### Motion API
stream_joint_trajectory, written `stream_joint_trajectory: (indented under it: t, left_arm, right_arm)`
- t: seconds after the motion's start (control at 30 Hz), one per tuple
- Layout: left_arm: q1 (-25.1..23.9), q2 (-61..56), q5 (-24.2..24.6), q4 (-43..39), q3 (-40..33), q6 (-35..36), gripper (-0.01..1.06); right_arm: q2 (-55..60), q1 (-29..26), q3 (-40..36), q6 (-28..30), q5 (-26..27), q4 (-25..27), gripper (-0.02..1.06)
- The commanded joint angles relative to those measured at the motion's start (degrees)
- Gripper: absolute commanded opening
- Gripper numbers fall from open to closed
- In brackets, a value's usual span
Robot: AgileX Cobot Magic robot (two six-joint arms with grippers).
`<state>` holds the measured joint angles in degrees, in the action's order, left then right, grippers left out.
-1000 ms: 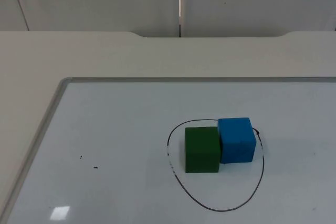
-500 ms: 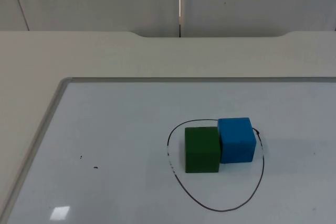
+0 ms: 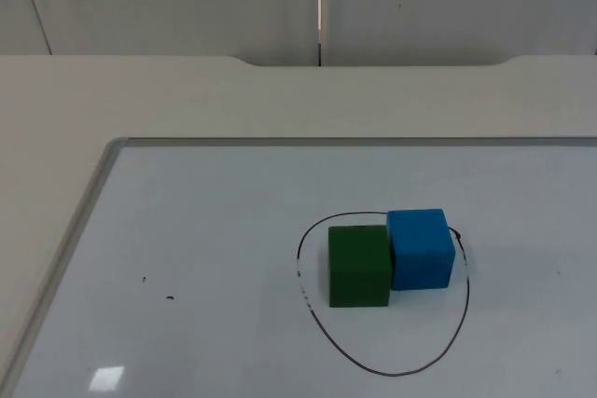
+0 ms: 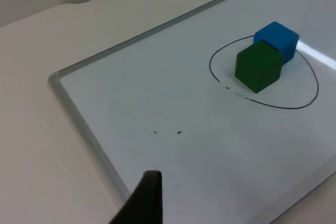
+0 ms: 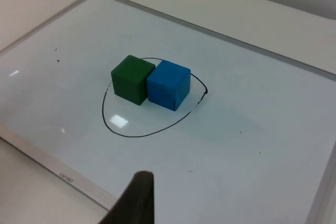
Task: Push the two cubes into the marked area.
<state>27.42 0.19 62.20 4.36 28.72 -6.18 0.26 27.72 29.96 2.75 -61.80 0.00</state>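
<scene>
Nothing moved; green cube [image 3: 359,266] touches blue cube [image 3: 421,248] inside ring [image 3: 382,372], you can't tell either gripper's state.

From my remote station I see a dark green cube [image 3: 359,266] pressed against a bright blue cube [image 3: 421,248], both plain and unpatterned, inside a thin black hand-drawn oval [image 3: 392,370]. The whiteboard [image 3: 215,258] under them is glossy white, edged by a pale silver-grey frame [image 3: 70,240] and flecked with a few small black specks [image 3: 170,299]. The table [image 3: 233,100] around it is cream-white, the wall [image 3: 168,2] behind it light grey. A black fingertip [image 4: 144,200] shows on the left gripper, another black fingertip [image 5: 137,199] on the right.
</scene>
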Motion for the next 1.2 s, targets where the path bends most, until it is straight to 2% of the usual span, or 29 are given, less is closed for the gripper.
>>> stream_joint_trajectory:
  t: [0.0,0.37,0.47,0.63,0.9,1.17]
  left_arm:
    - [-2.46,-0.19,-0.5,-0.36,-0.23,0.06,1.05]
    - [-14.98,-0.19,-0.5,-0.36,-0.23,0.06,1.05]
    - [-17.49,-0.19,-0.5,-0.48,-0.23,0.06,1.05]
    - [-22.79,-0.19,-0.5,-0.48,-0.23,0.06,1.05]
    - [-26.2,-0.19,-0.5,-0.59,-0.23,0.06,1.05]
    - [-26.45,-0.19,-0.5,-1.02,-0.23,0.06,1.05]
  right_arm:
    - [-0.26,0.0,-0.39,0.03,-0.03,0.0,1.05]
    - [-0.26,-0.13,-0.39,-0.37,-0.03,0.38,1.05]
    - [-0.26,-1.24,-0.39,-0.37,-0.03,0.38,1.05]
    - [-0.26,-6.35,-0.39,-0.37,-0.03,0.38,1.05]
    - [-0.26,-12.91,-0.39,-0.37,0.08,0.38,1.05]
    - [-0.26,-18.73,-0.39,-0.37,0.08,0.38,1.05]
